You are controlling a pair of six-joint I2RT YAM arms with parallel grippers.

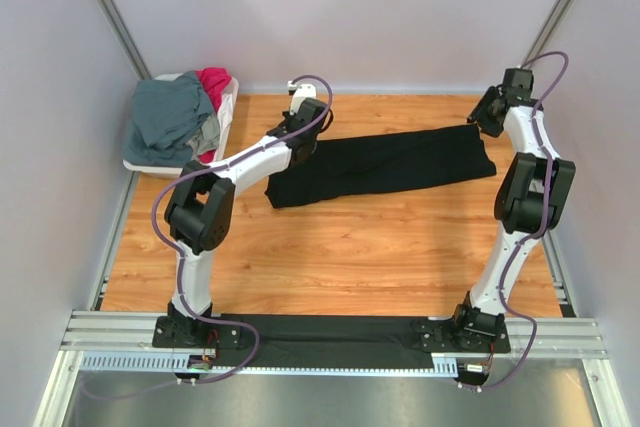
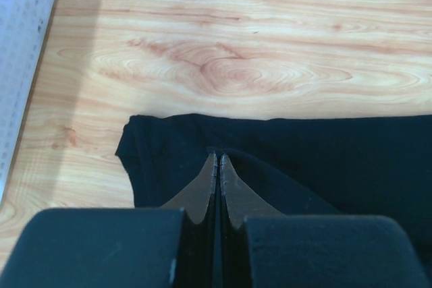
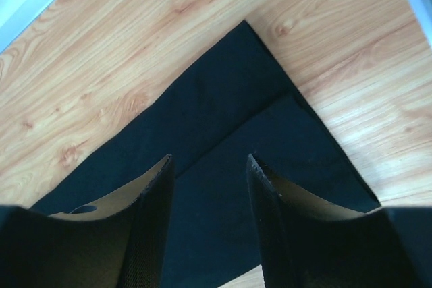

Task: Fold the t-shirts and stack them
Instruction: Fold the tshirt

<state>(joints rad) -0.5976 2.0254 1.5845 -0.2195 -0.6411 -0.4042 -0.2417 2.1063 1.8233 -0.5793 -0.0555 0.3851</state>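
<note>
Folding under way: the black shirt [image 1: 385,165] lies as a long strip at 12 o'clock on the table [image 1: 350,247]. My left gripper [image 2: 217,160] is pinched tight on its 9 o'clock end, and my right gripper [image 3: 209,166] hangs spread above the 3 o'clock corner. The cloth looks limp and light, best held at the corners. The grey shirt [image 1: 165,117] and red shirt [image 1: 214,82] sit in the basket [image 1: 231,99] at 10 o'clock.

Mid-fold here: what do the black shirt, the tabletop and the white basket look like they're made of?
The black t-shirt looks like soft matte cloth, perhaps cotton: it lies limp with soft folds. The tabletop is wood or wood-look laminate, smooth, slight sheen, with grain and knots. The basket seems moulded white plastic: a regular grid of small holes.
</note>
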